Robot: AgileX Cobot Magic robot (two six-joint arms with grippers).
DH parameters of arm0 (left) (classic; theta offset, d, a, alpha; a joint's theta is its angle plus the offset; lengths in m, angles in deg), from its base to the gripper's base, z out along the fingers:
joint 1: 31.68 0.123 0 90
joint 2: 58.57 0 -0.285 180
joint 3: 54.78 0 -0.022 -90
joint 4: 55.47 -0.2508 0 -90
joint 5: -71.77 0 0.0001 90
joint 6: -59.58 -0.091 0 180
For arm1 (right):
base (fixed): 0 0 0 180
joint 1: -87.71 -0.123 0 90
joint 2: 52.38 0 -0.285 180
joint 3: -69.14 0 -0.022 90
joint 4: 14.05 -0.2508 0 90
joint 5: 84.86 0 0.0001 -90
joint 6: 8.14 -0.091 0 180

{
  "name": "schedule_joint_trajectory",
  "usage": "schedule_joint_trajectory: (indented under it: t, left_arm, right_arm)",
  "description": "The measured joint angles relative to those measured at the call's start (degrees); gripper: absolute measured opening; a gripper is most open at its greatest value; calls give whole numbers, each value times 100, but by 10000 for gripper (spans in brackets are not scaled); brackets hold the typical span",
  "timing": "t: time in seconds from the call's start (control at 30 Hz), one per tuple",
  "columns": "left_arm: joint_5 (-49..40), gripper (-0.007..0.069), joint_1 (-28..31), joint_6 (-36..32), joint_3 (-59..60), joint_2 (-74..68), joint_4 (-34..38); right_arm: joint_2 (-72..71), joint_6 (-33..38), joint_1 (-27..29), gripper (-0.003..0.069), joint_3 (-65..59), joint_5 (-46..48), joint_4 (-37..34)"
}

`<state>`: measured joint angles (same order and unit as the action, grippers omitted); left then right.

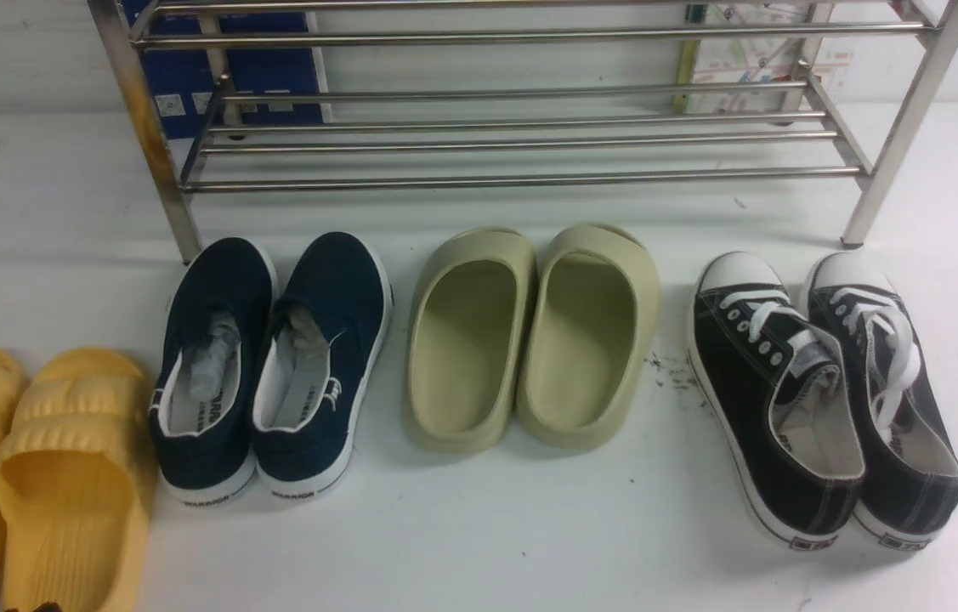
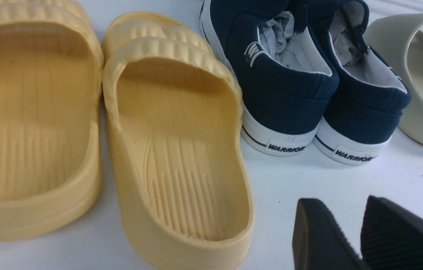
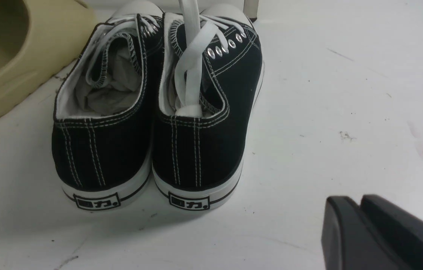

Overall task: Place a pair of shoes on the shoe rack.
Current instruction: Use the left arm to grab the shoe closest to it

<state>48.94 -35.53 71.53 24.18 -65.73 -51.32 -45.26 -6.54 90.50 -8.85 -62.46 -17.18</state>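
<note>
Yellow slides [image 1: 75, 408] edge navy sneakers [image 1: 321, 340], left claw [image 2: 342, 204] parted, right claw [image 3: 353, 199] slightly open, tabletop [image 1: 479, 544] roomy.

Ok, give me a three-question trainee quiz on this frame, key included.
1. True or false: the navy slip-on sneakers are on the stainless-steel shoe rack.
2. Which pair stands between the navy slip-ons and the black lace-up sneakers?
A) yellow slides
B) olive-green foam slides
C) black boots
3. Fill in: the lettering on the navy slip-ons' heels reads ____.

Key: 1 false; 2 B; 3 WARRIOR
</note>
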Motion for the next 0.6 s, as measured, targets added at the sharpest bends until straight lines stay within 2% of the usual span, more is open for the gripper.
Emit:
schedule_joint_trajectory:
  t: [0.6]
  left_arm:
    - [53,216,0,0,0,0,-63]
  right_arm:
    - [0,2,0,125,0,0,0]
